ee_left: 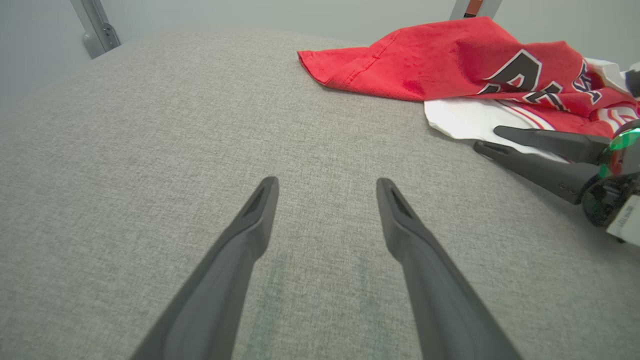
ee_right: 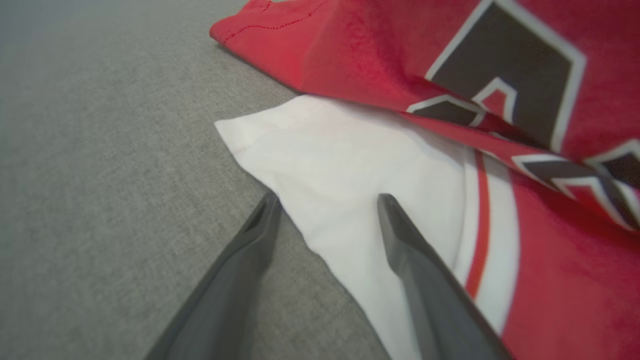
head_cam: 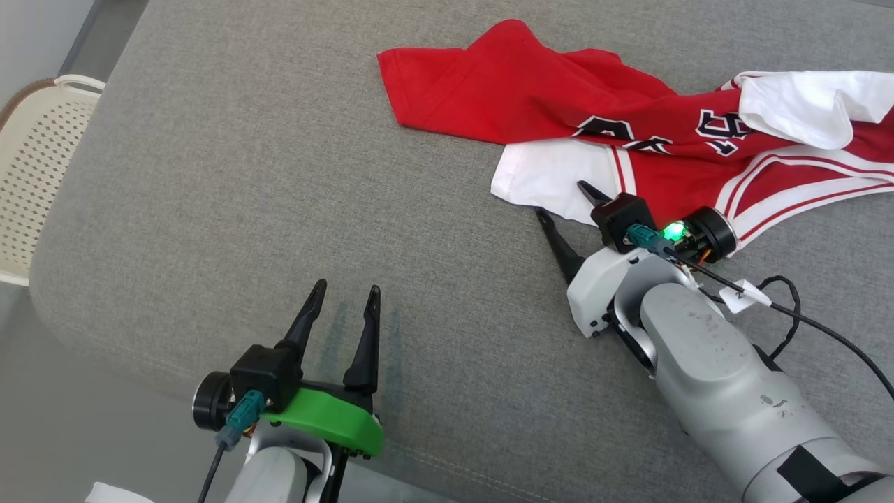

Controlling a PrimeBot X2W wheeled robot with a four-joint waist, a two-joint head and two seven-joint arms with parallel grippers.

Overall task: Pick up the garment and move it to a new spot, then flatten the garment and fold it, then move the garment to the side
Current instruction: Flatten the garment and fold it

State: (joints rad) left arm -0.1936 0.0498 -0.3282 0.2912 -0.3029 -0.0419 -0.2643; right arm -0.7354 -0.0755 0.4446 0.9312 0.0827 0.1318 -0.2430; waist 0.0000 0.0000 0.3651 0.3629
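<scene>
Red and white, one garment is lying crumpled at the far right of the grey surface, not yet lifted, flattened or folded. Your right gripper is reaching in low at its near corner, its two fingers standing apart: one is over the white sleeve, the other over bare grey cloth. That is putting the sleeve's edge between them, which looks like lining up for a first pinch. Nothing is being held. Your left gripper is hovering near the front edge, well apart from the garment. Its two fingers are also spread and empty, probably standing clear until the lift calls for a second hold. One pale basket is sitting off the surface's left side. In all you are working with one garment, two grippers and four fingers.
</scene>
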